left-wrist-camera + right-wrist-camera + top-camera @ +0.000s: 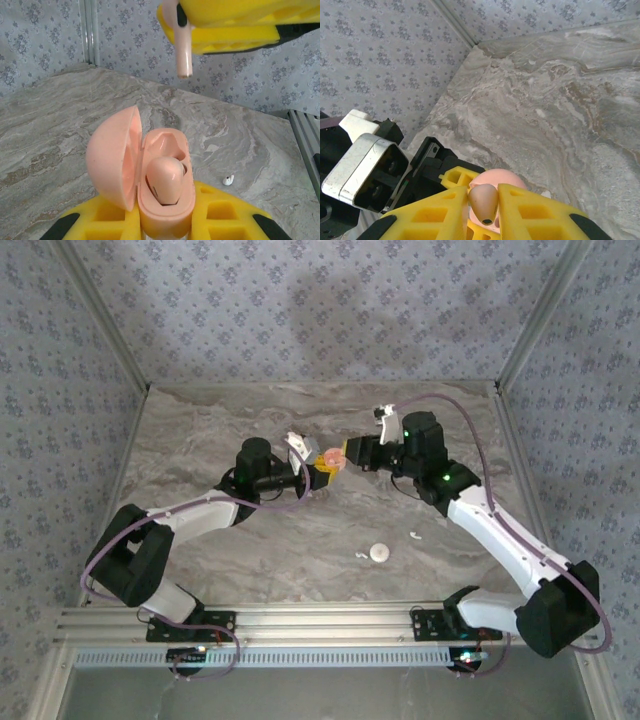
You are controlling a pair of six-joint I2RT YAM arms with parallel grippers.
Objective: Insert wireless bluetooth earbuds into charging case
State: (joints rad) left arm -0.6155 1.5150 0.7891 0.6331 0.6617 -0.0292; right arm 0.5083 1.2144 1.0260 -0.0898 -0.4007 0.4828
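My left gripper (320,473) is shut on an open pink charging case (165,205). Its round lid (112,155) is swung out to the left, and one pink earbud (162,180) sits in the near socket. The far socket is empty. Just above the case, my right gripper (346,454) is shut on a second pink earbud (483,199). That earbud's stem (183,50) hangs down from the yellow fingers (230,30) in the left wrist view. Two tiny white earbuds (362,555) (415,536) lie on the table in front of the arms.
A small round white disc (379,552) lies on the marble table (250,550) beside the white earbuds. One white earbud (228,180) shows past the case on the right. Metal frame posts and patterned walls border the table.
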